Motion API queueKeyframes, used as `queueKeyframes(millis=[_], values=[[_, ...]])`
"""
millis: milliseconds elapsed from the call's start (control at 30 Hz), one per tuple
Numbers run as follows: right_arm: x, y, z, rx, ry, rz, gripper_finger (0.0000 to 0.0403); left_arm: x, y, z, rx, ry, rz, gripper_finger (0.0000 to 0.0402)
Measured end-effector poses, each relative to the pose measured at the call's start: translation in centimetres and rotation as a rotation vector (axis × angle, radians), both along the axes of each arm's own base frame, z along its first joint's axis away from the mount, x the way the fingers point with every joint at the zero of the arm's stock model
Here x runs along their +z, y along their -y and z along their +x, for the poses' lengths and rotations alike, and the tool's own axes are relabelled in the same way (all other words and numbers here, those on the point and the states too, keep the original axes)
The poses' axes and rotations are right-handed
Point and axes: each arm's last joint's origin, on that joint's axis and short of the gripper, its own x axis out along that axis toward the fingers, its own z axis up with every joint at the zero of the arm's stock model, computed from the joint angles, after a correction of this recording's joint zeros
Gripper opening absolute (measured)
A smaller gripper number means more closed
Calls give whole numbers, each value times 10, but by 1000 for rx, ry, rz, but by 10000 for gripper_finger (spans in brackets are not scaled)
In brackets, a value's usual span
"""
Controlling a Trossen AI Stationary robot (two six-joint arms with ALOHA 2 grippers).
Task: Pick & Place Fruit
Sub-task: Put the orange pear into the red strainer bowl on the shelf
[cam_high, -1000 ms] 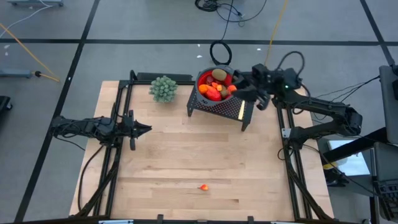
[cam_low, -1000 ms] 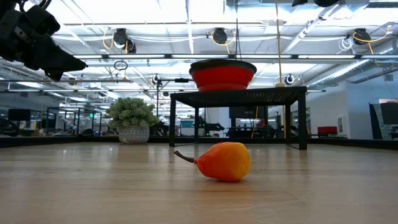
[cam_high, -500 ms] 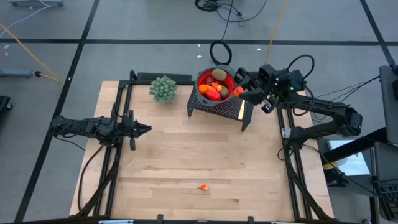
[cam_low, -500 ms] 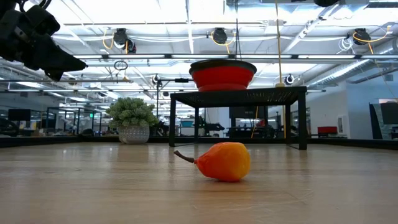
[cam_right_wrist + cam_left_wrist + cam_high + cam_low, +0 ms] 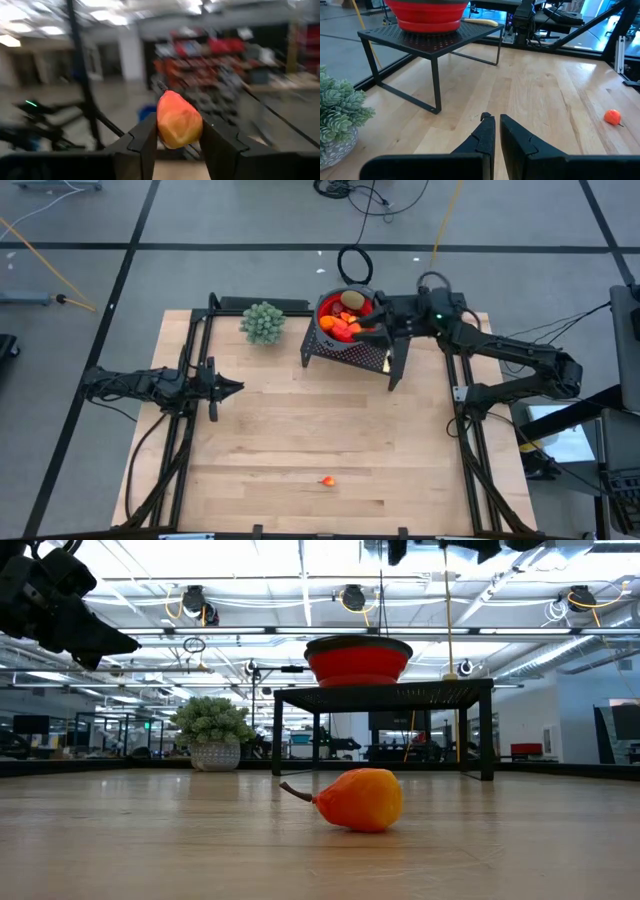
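1. Your right hand is clamping an orange-red fruit piece between its two fingers; from above, that hand is hanging over the red bowl.
2. The bowl is sitting on a black perforated stand at the far edge of the table, and it is holding a pile of fruit: orange and red pieces, plus one brownish-green oval.
3. One orange-yellow stemmed fruit is lying alone on the bare wood, well apart from the stand, near the front edge of the table; you are seeing it as a small orange spot from above.
4. Your left hand is waiting low at the left side of the table, fingers drawn together and gripping nothing.
5. A pale green knobbly bunch in a pot is standing just beside the stand, on its left.
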Motion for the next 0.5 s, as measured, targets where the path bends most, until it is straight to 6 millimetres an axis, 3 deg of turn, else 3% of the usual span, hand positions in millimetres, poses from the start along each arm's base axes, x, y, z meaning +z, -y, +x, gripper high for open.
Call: queueKeyframes(millis=[167,500], values=[[-19,5,2,-155,-170,-5,123,0,0,0,1,1,-3,26],[-35,12,0,-396,-344,9,123,0,0,0,1,1,-3,26]])
